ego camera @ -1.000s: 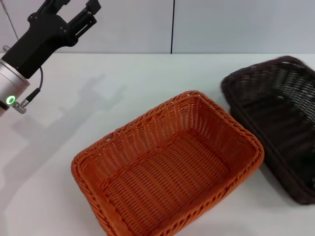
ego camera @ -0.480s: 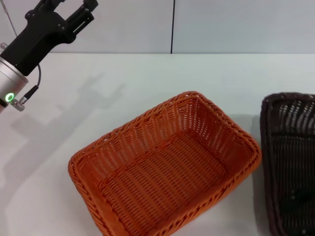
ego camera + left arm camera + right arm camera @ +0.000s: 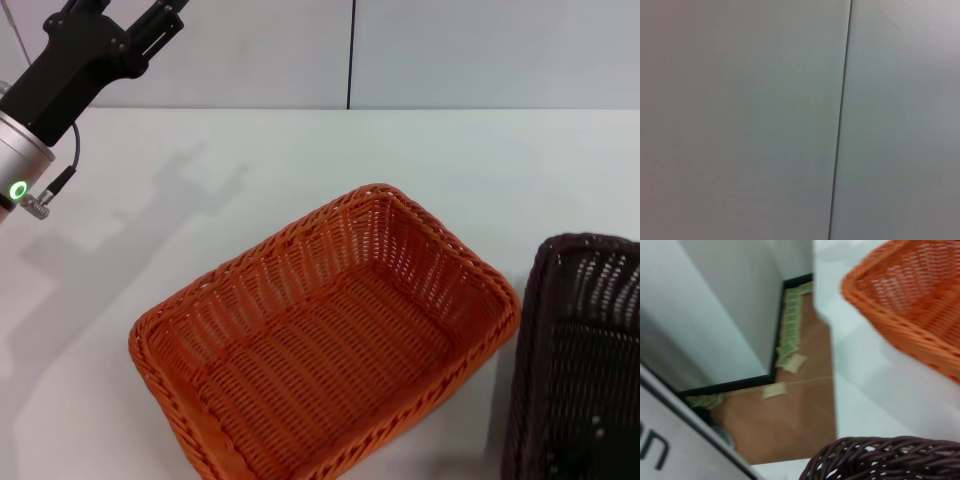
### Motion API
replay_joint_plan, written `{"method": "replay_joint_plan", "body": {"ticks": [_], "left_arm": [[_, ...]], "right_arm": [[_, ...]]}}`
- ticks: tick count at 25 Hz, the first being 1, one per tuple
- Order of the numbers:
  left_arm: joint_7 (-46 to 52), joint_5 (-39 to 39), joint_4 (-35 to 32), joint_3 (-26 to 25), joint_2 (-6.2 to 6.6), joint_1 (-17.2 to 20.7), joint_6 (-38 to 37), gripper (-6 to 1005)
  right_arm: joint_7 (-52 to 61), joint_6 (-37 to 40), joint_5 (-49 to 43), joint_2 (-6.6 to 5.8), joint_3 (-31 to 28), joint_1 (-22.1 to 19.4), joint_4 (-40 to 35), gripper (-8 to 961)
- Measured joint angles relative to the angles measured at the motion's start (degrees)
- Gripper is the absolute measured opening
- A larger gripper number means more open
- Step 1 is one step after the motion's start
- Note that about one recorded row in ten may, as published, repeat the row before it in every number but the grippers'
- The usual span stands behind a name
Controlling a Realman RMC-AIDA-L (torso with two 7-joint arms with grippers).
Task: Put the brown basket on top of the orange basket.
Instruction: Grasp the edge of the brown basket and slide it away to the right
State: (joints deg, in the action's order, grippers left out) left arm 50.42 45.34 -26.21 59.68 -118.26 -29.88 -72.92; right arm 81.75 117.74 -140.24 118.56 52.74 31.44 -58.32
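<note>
The orange basket [image 3: 330, 340] stands empty on the white table, set at an angle; it also shows in the right wrist view [image 3: 910, 305]. The brown basket [image 3: 580, 370] is at the front right, close beside the orange one and cut off by the picture's edge. Its braided rim [image 3: 880, 460] shows close up in the right wrist view. My right gripper shows dark at the bottom right, over the inside of the brown basket. My left gripper [image 3: 150, 25] is raised high at the far left, away from both baskets, with its fingertips cut off by the top edge.
The white table [image 3: 400, 160] runs back to a grey wall with a dark vertical seam [image 3: 351, 55]. The right wrist view shows the table's edge and the brown floor [image 3: 790, 405] below it. The left wrist view shows only the wall [image 3: 740, 120].
The brown basket has swung from the back right down to the front right, closer to me. The orange basket has shifted slightly left. My left arm has risen a little.
</note>
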Motion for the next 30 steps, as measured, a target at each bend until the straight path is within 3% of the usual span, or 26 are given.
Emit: {"method": "replay_joint_plan", "body": {"ticks": [3,8,9,19,24,30], "left_arm": [[-0.05,-0.13,0.02,0.0,-0.02,-0.18,0.31,814],[-0.4,-0.21,0.03,0.0,-0.11,-0.36,0.54,814],[-0.46,-0.21,0.05,0.0,-0.13,-0.36,0.54,813],[-0.69,-0.29,0.32,0.01,-0.22,-0.38,0.53,813],[-0.83,-0.35,0.42,0.0,-0.19,-0.46,0.52,813],[-3.03,-1.88,1.96,-0.03,-0.03,-0.48,0.54,814]], "right_arm": [[-0.01,0.46,0.85,0.01,0.53,0.13,0.08,606],[-0.02,0.6,1.75,-1.25,-4.13,0.17,-1.63,605],[-0.08,0.51,2.58,-1.92,-6.78,0.26,-2.88,605],[-0.09,-4.06,4.71,-4.29,-20.82,3.7,-8.9,603],[1.77,-13.63,4.24,-4.62,-21.56,4.66,-9.28,602],[2.42,-16.17,-0.36,-4.59,-21.16,5.21,-9.99,601]]}}
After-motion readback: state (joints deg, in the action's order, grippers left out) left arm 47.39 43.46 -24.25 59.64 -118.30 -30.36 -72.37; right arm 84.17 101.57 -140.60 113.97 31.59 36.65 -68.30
